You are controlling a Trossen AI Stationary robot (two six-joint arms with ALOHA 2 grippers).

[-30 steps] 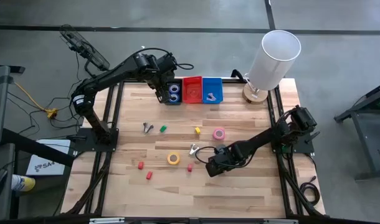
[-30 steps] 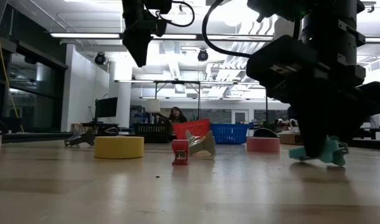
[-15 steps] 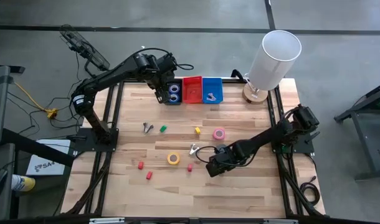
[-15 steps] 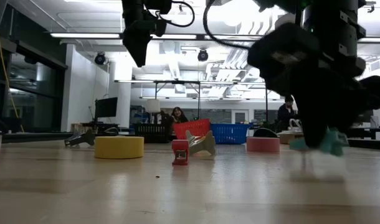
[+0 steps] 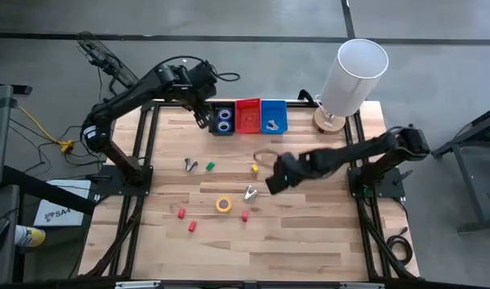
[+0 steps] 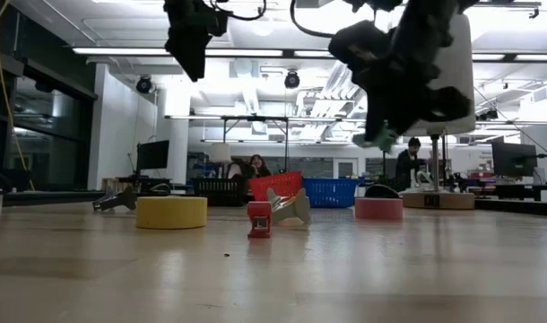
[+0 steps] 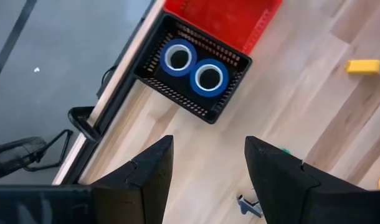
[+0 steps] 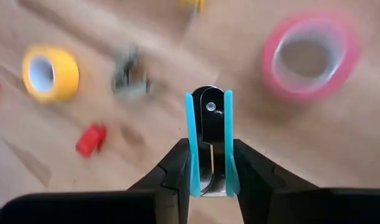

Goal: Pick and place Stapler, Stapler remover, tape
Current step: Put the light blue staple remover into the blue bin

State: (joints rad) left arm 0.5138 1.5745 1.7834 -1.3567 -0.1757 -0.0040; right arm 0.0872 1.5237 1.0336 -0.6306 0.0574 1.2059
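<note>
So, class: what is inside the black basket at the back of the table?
Two blue tape rolls lie side by side in the black basket, open centres upward. Whatever lies beneath them is covered.

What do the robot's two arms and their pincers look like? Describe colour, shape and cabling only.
Both arms are dark, jointed and slender, with black cables looping off them. The left pincer has two broad, black, wedge-shaped fingers. The right pincer has matching dark, angular fingers.

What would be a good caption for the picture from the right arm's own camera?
Right gripper carrying a turquoise staple remover above the table, over yellow tape and pink tape.
</note>
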